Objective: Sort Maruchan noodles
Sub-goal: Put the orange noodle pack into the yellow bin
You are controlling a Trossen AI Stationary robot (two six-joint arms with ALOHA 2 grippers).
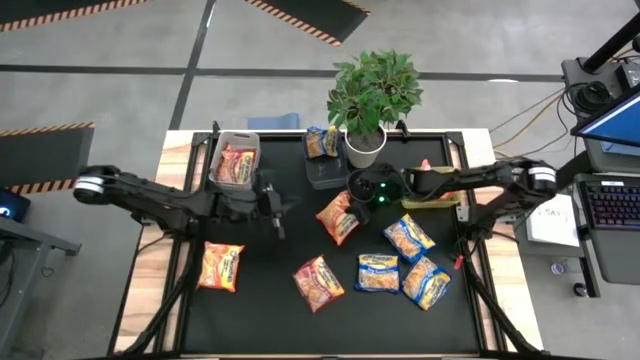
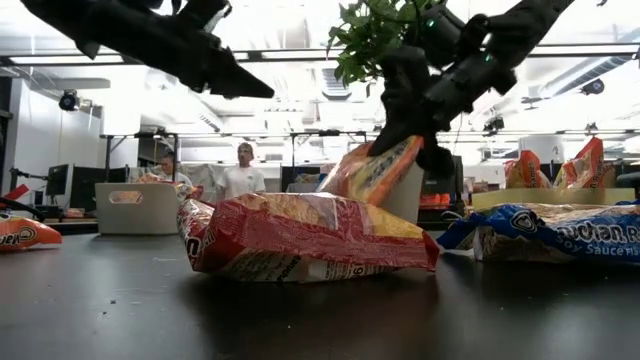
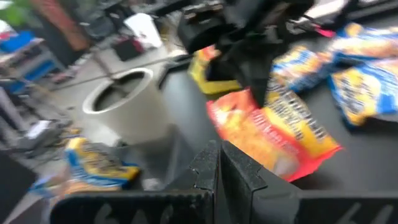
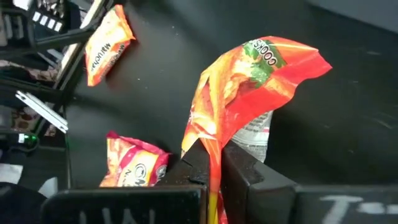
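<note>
Several Maruchan packets lie flat on the black table (image 1: 260,320): an orange one (image 1: 220,267), a red one (image 1: 318,283) and three blue-and-yellow ones (image 1: 408,237) (image 1: 378,272) (image 1: 425,282). Red packets (image 1: 235,165) sit in a grey bin and a blue packet (image 1: 322,142) lies on a dark bin. My right gripper (image 1: 354,203) is at mid-table, shut on an orange-red packet (image 1: 338,215). My left gripper (image 1: 279,225) hangs shut and empty above the table, left of that packet, also seen from its wrist (image 3: 219,158). My right gripper (image 4: 214,171) pinches the orange-red packet by one end edge (image 4: 211,146) between its two fingers, slanting down from the table's right. The packet (image 2: 375,170) stands tilted, bulging away from the fingers. Its lower end is hidden behind the red packet (image 2: 300,235) in the low view.
A potted plant (image 1: 368,100) in a white pot stands at the far edge. A yellow-green bin (image 1: 430,198) lies under the right arm. There is bare table at the near left and along the near edge. People stand in the room beyond (image 2: 240,175).
</note>
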